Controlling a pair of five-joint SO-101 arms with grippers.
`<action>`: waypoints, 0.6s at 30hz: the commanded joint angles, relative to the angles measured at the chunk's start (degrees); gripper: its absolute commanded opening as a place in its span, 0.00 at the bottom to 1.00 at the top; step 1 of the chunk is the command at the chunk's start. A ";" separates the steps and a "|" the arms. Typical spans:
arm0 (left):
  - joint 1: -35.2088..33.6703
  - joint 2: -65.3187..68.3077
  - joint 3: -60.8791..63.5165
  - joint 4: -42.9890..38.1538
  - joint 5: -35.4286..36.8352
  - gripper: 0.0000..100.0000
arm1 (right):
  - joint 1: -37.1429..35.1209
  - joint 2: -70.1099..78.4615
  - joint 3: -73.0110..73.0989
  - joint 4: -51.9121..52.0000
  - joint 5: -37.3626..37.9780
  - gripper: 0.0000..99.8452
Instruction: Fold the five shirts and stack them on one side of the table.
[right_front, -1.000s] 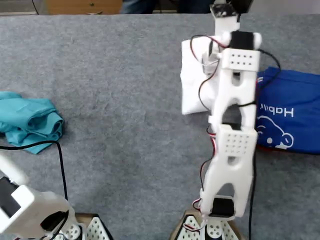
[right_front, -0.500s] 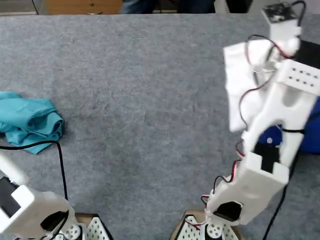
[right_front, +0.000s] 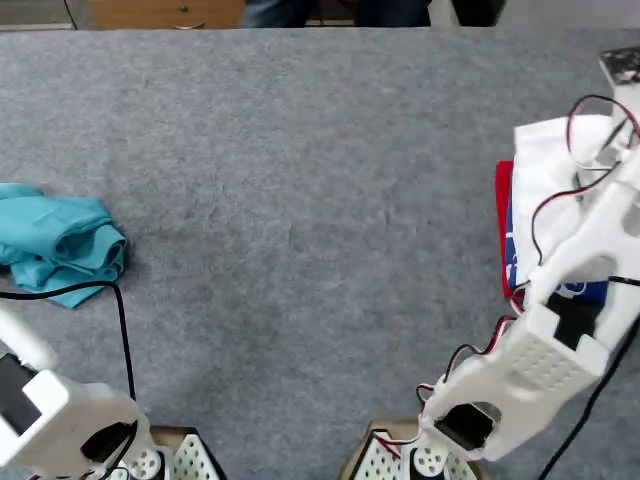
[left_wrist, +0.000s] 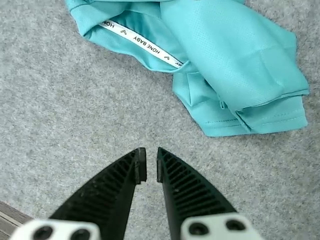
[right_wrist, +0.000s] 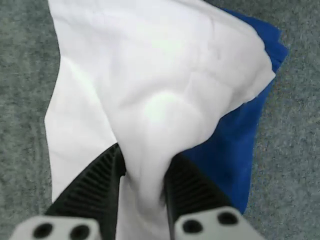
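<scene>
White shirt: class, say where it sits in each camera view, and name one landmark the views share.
High view: white shirt at the right edge, above the blue shirt, partly behind the right arm.
Right wrist view: white shirt in the middle, pinched in the right hand, blue shirt beneath.
Left wrist view: faces the teal shirt instead.
Shared landmark: the blue shirt.

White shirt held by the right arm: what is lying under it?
A blue shirt lies under the white shirt, showing along one side; the high view adds a red edge beneath. The white cloth covers whatever else lies there.
</scene>
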 joint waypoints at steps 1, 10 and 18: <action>-0.70 -2.77 -0.26 0.62 0.09 0.05 | 2.33 1.19 -0.31 -3.08 2.20 0.00; -0.44 -2.77 -0.26 0.62 2.37 0.05 | 4.97 4.00 -2.95 -2.64 5.98 0.22; -0.53 -2.77 -0.26 0.62 2.37 0.05 | 8.04 4.09 -14.73 0.53 6.59 0.23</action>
